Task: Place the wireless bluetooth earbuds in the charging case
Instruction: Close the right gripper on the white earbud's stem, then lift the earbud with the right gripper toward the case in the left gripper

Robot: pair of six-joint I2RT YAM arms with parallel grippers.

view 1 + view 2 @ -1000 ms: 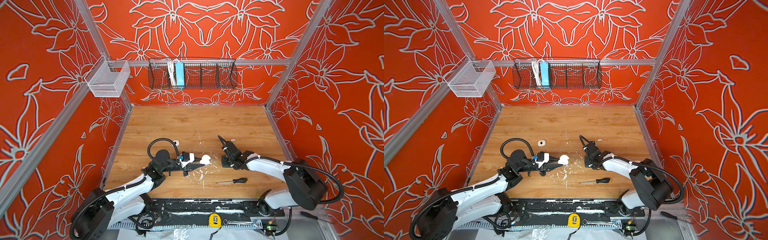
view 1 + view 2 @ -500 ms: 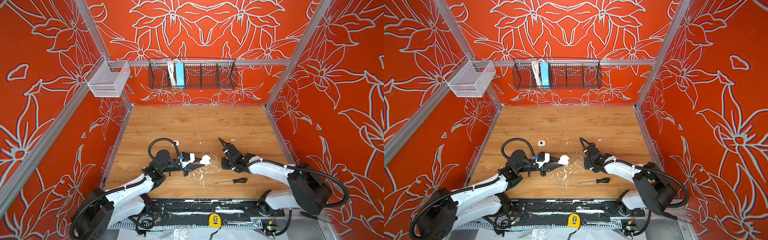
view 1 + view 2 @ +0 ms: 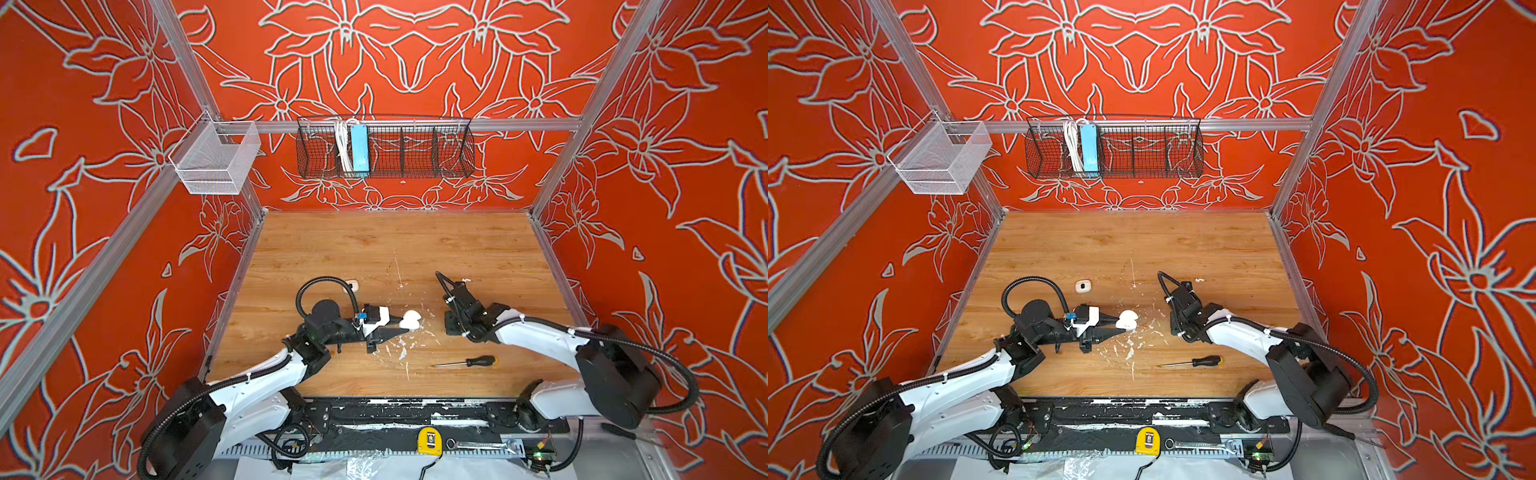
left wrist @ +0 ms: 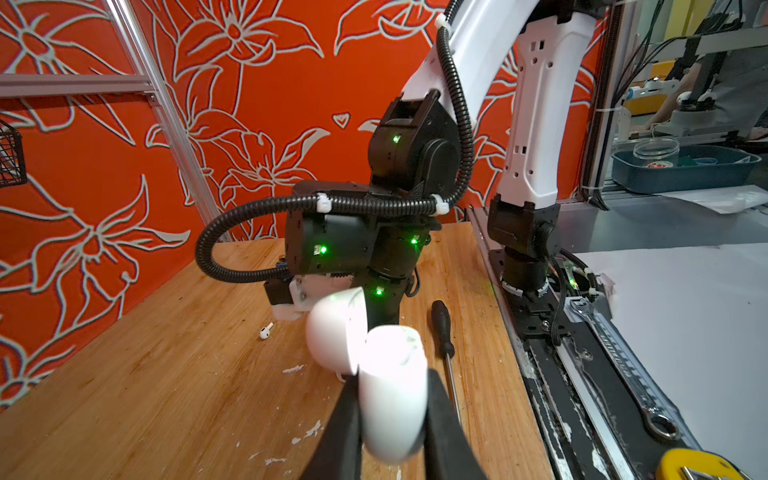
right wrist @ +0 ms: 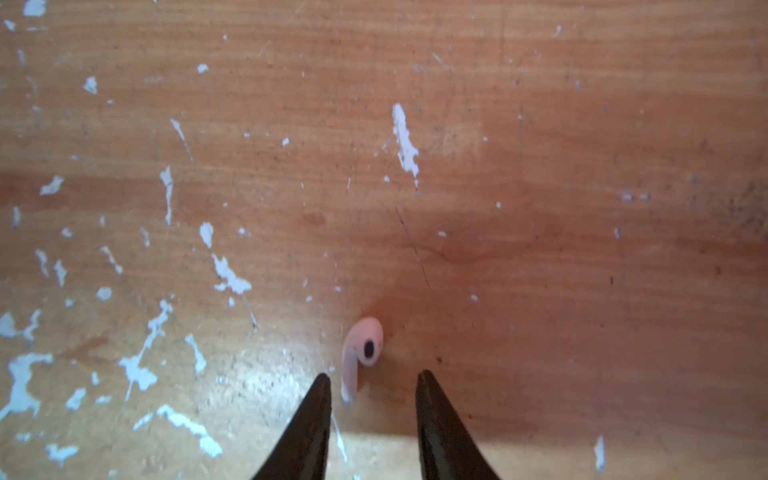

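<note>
My left gripper [image 4: 392,376] is shut on the charging case [image 4: 392,405], a round white puck. Its hinged lid [image 4: 334,332] stands open. In both top views the case [image 3: 410,320] [image 3: 1128,320] sits at the tips of the left gripper [image 3: 405,325], near the table's middle. One white earbud [image 5: 361,347] with a dark tip lies on the wood. Its stem reaches between the tips of my right gripper [image 5: 372,380], close to one finger, and the jaws are open. Another earbud [image 4: 266,331] lies beside the down-pointing right wrist [image 3: 459,305].
A black-handled screwdriver [image 3: 469,362] [image 4: 442,328] lies in front of the right arm. A white rounded-square box [image 3: 1083,286] sits behind the left arm. White paint flecks [image 3: 401,353] dot the wood. A wire basket [image 3: 384,149] hangs on the back wall.
The right arm's elbow has shifted a little while its gripper stays over the same spot. The left gripper and the case have not moved.
</note>
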